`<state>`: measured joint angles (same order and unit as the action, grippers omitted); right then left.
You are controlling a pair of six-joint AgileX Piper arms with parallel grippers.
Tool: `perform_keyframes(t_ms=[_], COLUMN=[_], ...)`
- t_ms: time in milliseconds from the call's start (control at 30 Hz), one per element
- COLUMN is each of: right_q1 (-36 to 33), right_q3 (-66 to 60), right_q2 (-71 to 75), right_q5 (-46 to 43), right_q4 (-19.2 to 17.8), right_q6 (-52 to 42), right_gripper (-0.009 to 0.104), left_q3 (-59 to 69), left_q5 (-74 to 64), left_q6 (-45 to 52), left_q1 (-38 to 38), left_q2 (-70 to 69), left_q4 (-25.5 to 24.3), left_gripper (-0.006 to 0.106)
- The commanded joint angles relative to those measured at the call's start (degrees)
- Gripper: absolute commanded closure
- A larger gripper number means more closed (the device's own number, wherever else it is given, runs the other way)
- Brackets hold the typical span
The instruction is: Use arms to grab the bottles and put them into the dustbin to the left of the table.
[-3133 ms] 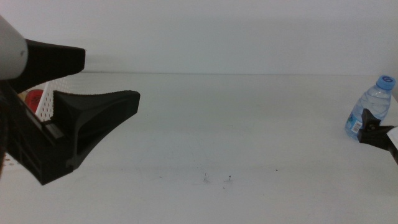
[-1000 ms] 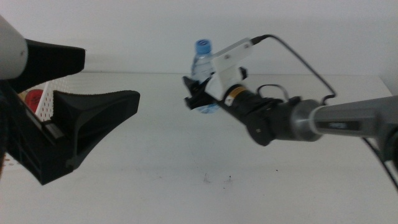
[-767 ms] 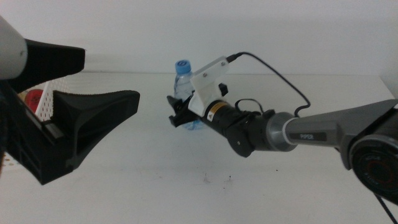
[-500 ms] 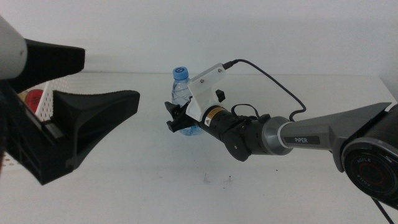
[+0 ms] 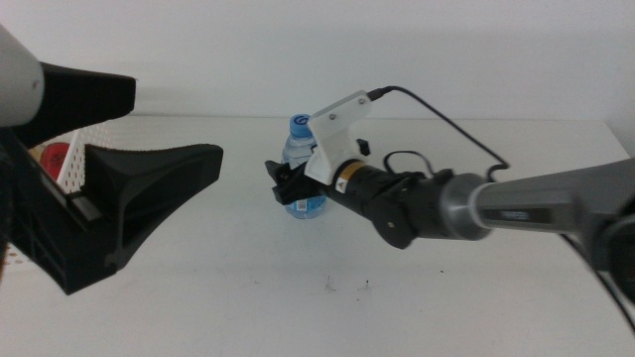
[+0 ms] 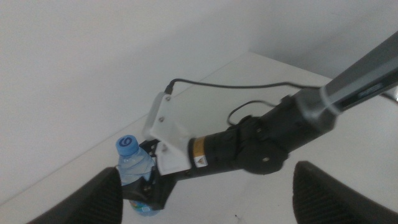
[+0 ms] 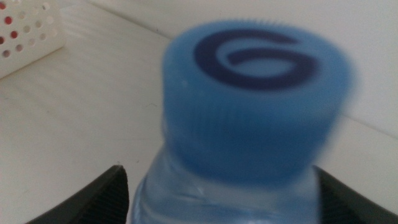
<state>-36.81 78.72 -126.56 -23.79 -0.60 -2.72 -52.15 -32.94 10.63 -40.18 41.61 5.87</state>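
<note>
The small clear water bottle (image 5: 304,194) with a blue cap (image 5: 301,123) stands upright left of the table's middle, its base at or just above the tabletop. My right gripper (image 5: 285,185) reaches in from the right and is shut on the bottle's body. In the right wrist view the cap (image 7: 255,93) fills the picture between the jaws of the right gripper (image 7: 224,202). My left gripper (image 5: 174,124) hangs open and empty in the left foreground. The left wrist view shows the bottle (image 6: 134,171) beyond the left gripper (image 6: 208,196). The white perforated dustbin (image 5: 71,169) sits at the far left behind it, with something red (image 5: 55,157) inside.
The white table (image 5: 417,278) stretches wide in front of and to the right of the bottle, with a few dark specks (image 5: 347,286). The dustbin's corner (image 7: 25,28) shows in the right wrist view. The right arm's black cable (image 5: 446,114) loops above its wrist.
The right arm carried the water bottle from the table's right edge to left of the middle. In the last half second it shifted slightly right and down. The left gripper has not moved.
</note>
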Motion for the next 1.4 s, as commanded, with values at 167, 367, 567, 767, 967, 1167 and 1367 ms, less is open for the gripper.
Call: perform_keyframes(t_ms=[167,367,567,767,967,1167,1367], right_q1=[-0.1,-0.1,-0.1,-0.1,-0.1,-0.1,-0.1], right_q3=[-17.1,-30.1,-32.3,-29.4,-21.9,-20.9,-20.9], right_q2=[14.0,30.8,49.0,65.0,74.7,78.9,78.9], right_q5=[0.8,8.0,24.3,44.9,62.8,64.6,64.2], right_q4=[-0.1,-0.1,-0.1,0.0,1.1,1.0,1.0], right_q6=[0.3,0.3,0.3,1.4,2.1,3.1,3.1], right_gripper=[0.022,0.016,0.002,0.002,0.002,0.002,0.002], left_q3=[-0.5,-0.5,-0.5,-0.5,-0.5,-0.5,-0.5], left_q5=[0.6,0.6,0.6,0.6,0.6,0.6,0.6], left_q6=[0.0,0.0,0.0,-0.1,0.0,0.0,0.0], left_q1=[-0.3,-0.3,-0.3,-0.3,-0.3,-0.3,-0.3], left_q2=[-0.2,-0.2,-0.2,-0.2,-0.2,-0.2,-0.2], left_q4=[-0.1,-0.5,-0.5,-0.5,-0.5,-0.5,-0.5], left_gripper=[0.007,0.007,0.007,0.007,0.007,0.007,0.007])
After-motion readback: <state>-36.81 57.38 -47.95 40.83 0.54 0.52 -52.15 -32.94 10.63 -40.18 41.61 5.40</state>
